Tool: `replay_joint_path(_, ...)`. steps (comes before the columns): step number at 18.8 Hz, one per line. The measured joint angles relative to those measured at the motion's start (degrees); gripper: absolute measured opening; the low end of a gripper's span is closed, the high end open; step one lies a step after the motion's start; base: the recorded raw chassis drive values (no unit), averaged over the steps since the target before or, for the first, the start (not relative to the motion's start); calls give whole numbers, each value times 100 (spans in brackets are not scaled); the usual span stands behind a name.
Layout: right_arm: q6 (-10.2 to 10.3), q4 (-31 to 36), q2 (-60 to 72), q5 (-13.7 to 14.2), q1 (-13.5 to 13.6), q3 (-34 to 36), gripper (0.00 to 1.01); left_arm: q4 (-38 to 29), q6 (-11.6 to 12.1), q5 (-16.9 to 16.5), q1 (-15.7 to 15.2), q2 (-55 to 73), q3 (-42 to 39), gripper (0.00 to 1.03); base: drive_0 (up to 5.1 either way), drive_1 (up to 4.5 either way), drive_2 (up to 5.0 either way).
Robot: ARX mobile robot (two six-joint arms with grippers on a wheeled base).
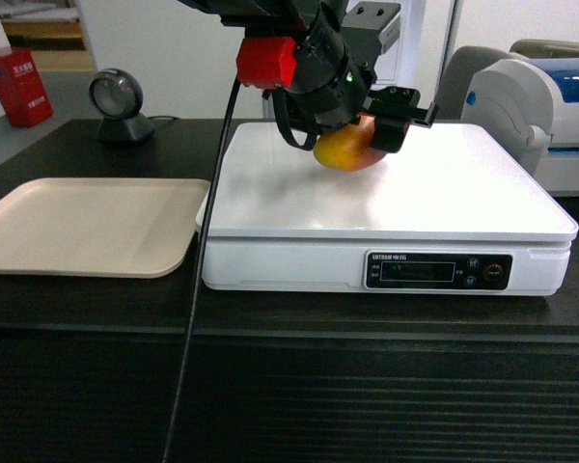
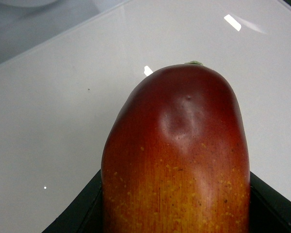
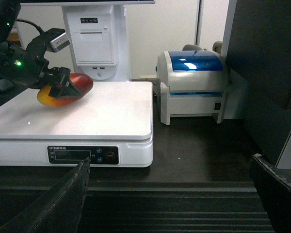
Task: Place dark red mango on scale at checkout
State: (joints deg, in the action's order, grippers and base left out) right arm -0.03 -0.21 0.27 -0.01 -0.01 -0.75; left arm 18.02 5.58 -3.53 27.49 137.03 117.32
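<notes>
Mango (image 2: 177, 160) filled left wrist view — left hand (image 1: 372, 130) pinched it low over scale (image 1: 386, 198) for set-down; right hand (image 3: 169, 194) spread, idle.

Little legible anywhere. On the black front panel (image 1: 438, 270) of the scale (image 1: 386, 193), a short line of small white lettering above the display window, too small to read in either the head view or the right wrist view. On the red box (image 1: 17, 87) at far left in the head view, pale printed characters, blurred beyond reading. On the blue-lidded printer (image 3: 193, 87) beside the scale, no readable label. Nothing printed visible in the left wrist view.
</notes>
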Motion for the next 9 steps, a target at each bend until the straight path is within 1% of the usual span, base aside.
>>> replay_joint_path(2,0,0,0,0,0,0,98,118,-68,76,26,57,7,62,0,0,0)
replay_joint_path(4,0,0,2,0,0,0,98,319,-79,149,55,90,98,62,0,0,0)
replay_joint_path(6,0,0,2,0,0,0,98,387,-173,125,55,114,166,62,0,0,0)
replay_joint_path(7,0,0,2,0,0,0,98,409,-254,81,52,114,175,69,0,0,0)
replay_joint_path(9,0,0,2,0,0,0,98,354,-284,24,55,114,175,88,0,0,0)
